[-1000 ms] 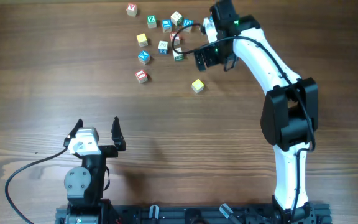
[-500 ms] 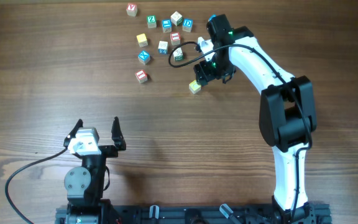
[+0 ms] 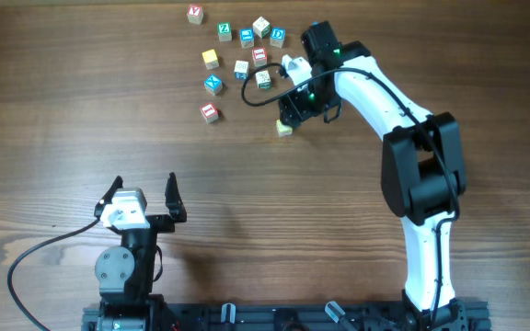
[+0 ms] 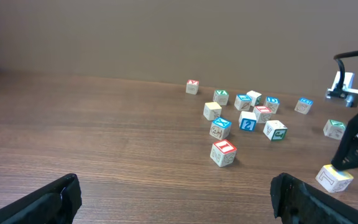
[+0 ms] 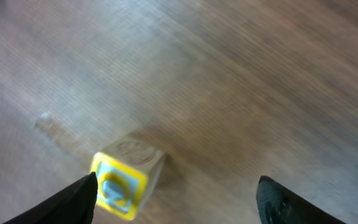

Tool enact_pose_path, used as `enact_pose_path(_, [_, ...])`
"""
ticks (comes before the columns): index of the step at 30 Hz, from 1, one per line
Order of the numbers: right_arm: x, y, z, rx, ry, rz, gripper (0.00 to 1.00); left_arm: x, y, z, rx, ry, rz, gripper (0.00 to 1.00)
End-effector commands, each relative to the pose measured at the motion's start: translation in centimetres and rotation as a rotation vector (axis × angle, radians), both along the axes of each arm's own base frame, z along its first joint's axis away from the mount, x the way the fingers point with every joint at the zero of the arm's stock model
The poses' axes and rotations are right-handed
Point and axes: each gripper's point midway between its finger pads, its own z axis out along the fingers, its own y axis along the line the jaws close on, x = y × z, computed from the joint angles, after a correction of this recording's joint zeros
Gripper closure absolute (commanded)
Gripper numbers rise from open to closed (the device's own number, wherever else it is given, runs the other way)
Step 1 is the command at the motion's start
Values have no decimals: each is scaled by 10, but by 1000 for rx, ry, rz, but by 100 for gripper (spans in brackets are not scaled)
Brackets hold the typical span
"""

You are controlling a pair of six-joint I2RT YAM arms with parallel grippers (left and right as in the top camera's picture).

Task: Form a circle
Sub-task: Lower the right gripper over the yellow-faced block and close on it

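Right gripper [image 3: 288, 119] hung low over the yellow cube [image 3: 285, 129], its jaws spread and released. In the blurred wrist view the cube stood on the wood between the two fingers, close to the one at the left of that picture, with bare table between it and the other, so nothing was gripped. Brown wood with its grain running left to right, the table [image 3: 81, 101] carried everything. The right arm [image 3: 380, 92], white and black, reached from the near edge out to the yellow cube, bent at a dark elbow. The left gripper [image 3: 143, 191] rested well apart from the yellow cube, nearer the robot and to the left, fingers wide and holding nothing. A black cable [image 3: 247, 89] looped out from the right wrist just beyond the yellow cube.

The letter cubes [image 3: 241, 68] lay as a loose scatter, not a ring, all beyond the yellow cube and most of them to its left. The patch ran longest on a slant, from the yellow cube to a red-topped cube [image 3: 195, 14] at the far left end. Nearest beyond the yellow cube sat a green-topped cube [image 3: 264, 80], and a red-framed cube [image 3: 210, 112] lay apart to the yellow cube's left.

The yellow cube itself sat flat, a little askew to the grain, with its yellow-framed face on top, turned toward the wrist camera, and a wooden face at the side. Equal on all sides, it had no long axis. Its letter was too blurred to read.
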Motion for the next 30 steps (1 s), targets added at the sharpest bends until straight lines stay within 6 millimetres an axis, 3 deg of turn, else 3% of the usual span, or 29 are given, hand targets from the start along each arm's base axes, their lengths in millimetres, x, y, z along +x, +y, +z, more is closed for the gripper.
enact_pose_path(1, [-14,18,-3,-14,-4,90,18,0,1,-1,16,0,5,0])
enact_pose_path(8, [-10,9,-10,-186,-42,-93,20,0,1,-1,16,0,5,0])
enact_pose_path(18, [-7,8,-12,-186,-45,-172,50,0,1,-1,16,0,5,0])
enact_pose_path(25, [-11,19,-11,-125,-15,-149,45,0,1,-1,16,0,5,0])
enact_pose_path(28, [-9,20,-11,-120,-22,-149,52,0,1,-1,16,0,5,0])
enact_pose_path(30, [-11,20,-11,-124,-17,-148,26,0,1,-1,16,0,5,0])
